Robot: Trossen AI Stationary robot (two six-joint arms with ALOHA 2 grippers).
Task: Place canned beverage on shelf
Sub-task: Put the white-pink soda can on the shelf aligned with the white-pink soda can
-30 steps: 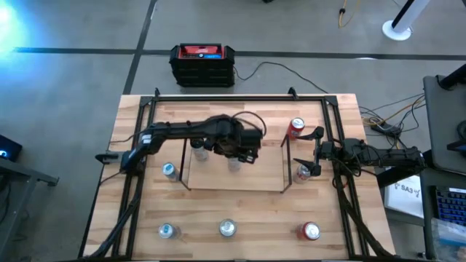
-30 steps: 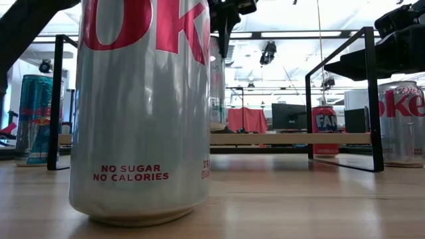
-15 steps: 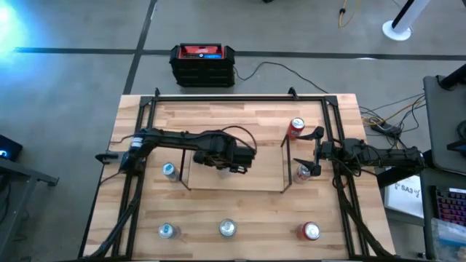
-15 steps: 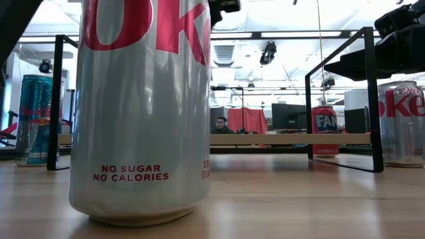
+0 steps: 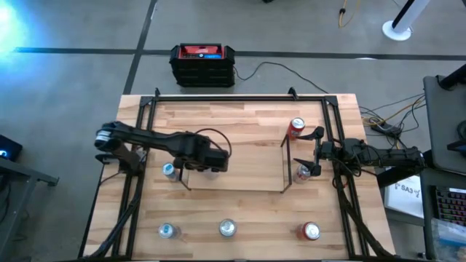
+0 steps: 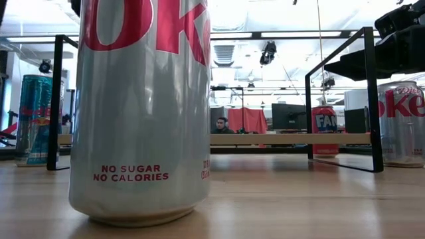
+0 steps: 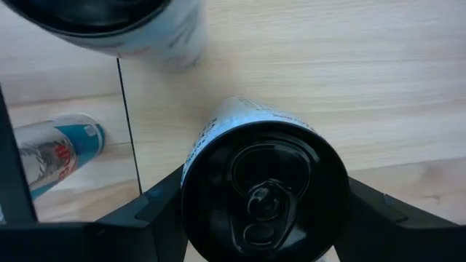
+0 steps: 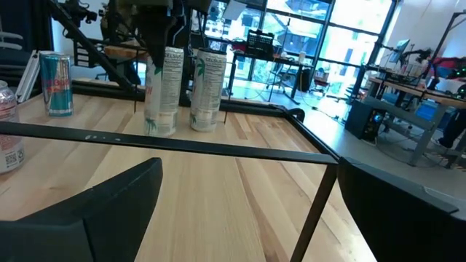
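Lowering the can [image 7: 266, 193] straight down and level is what this step calls for, I judge: the left arm [image 5: 156, 142] reaches in over the left end of the shelf [image 5: 247, 164], and its jaws are closed on the can's sides, one on each flank, with the lid facing the wrist camera. From across the counter [image 5: 240, 211] the held can looks upright and at or very near the wooden deck; whether its base rests there I cannot tell. The jaws ought to let go only once it bears flat, then lift clear vertically. A second can [image 8: 206, 87] stands on the deck just beside the held one, so any sideways drift could tip it. The thin black end frame [image 7: 129, 131] is close on the other side, and a blue-and-silver can [image 7: 54, 156] stands on the counter just outside it. The right arm [image 5: 378, 155] waits at the shelf's right end, jaws wide open and empty, with a silver can [image 5: 302, 172] and a red can [image 5: 296, 127] near it. More cans [image 5: 228, 228] line the counter's front edge.
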